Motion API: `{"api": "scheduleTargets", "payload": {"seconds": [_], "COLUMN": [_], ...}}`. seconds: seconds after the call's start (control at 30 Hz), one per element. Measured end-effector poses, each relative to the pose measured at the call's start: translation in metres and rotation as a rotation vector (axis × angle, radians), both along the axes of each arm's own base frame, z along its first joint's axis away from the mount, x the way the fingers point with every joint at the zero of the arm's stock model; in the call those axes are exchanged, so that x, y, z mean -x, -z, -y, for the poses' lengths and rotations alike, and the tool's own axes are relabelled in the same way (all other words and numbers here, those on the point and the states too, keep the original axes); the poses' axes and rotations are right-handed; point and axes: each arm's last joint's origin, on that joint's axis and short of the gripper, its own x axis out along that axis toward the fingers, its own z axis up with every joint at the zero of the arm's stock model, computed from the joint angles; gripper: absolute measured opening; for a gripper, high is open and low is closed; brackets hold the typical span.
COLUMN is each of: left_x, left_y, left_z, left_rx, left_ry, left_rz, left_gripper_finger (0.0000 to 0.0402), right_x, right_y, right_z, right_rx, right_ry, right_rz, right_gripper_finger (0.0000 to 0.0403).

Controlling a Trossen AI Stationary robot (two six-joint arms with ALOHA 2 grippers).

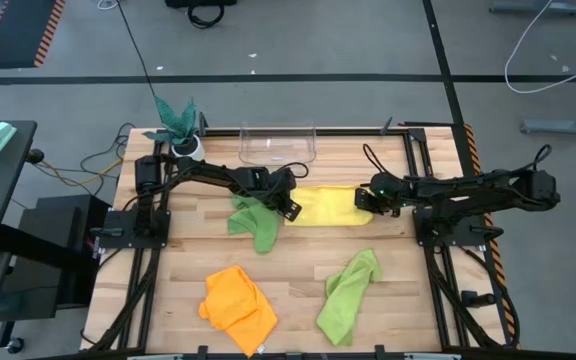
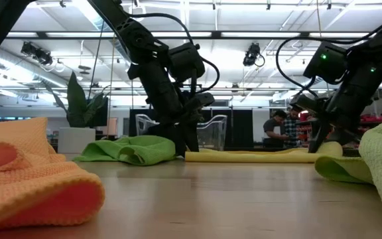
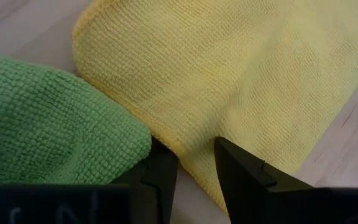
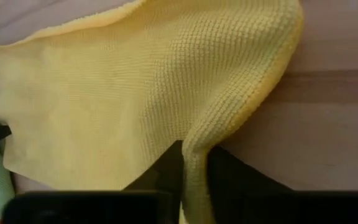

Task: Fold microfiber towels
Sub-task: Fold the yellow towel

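The yellow towel (image 1: 328, 207) lies flat on the table's middle, its long way running left to right. My left gripper (image 1: 290, 209) is down at the towel's left end and open. In the left wrist view its fingers (image 3: 241, 177) stand on either side of the towel's hem (image 3: 194, 165). My right gripper (image 1: 369, 204) is at the towel's right end, shut on the cloth. A crumpled darker green towel (image 1: 253, 222) lies against the yellow one's left end. An orange towel (image 1: 238, 305) and a second green one (image 1: 348, 290) lie near the front edge. My left gripper's fingers straddle the yellow towel's left hem; whether they touch it I cannot tell. My right gripper pinches a raised ridge of the yellow towel (image 4: 194, 152) between its two fingers, at the hem of the right end. The fingers slant down from the table's right. The rest of the towel lies on the table.
A clear plastic bin (image 1: 278, 143) stands at the far edge. A teal plant in a white pot (image 1: 180, 128) stands at the far left corner. Bare wood shows between the yellow towel and the two towels in front. People stand in the room behind the table (image 2: 280, 129).
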Motion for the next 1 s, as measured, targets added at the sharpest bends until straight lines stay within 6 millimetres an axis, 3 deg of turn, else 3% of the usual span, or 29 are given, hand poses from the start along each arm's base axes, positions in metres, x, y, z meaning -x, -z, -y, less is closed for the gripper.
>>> {"api": "scheduleTargets", "payload": {"seconds": [0.13,0.4,1.0], "left_x": [0.000,0.000,0.003], "left_y": [0.000,0.000,0.000], "left_z": [0.000,0.000,-0.010], "left_rx": [0.000,0.001,0.024], "left_ry": [0.000,-0.001,-0.044], "left_rz": [0.000,-0.001,-0.001], "left_gripper_finger": [0.0112,0.0111,0.0086], "right_x": [0.000,-0.004,-0.042], "right_y": [0.000,-0.003,-0.062], "right_z": [0.000,-0.003,-0.015], "right_rx": [0.006,0.072,0.257], "right_ry": [-0.007,-0.061,-0.173], "right_rz": [-0.006,-0.001,0.039], "right_gripper_finger": [0.0013,0.0007,0.0002]}}
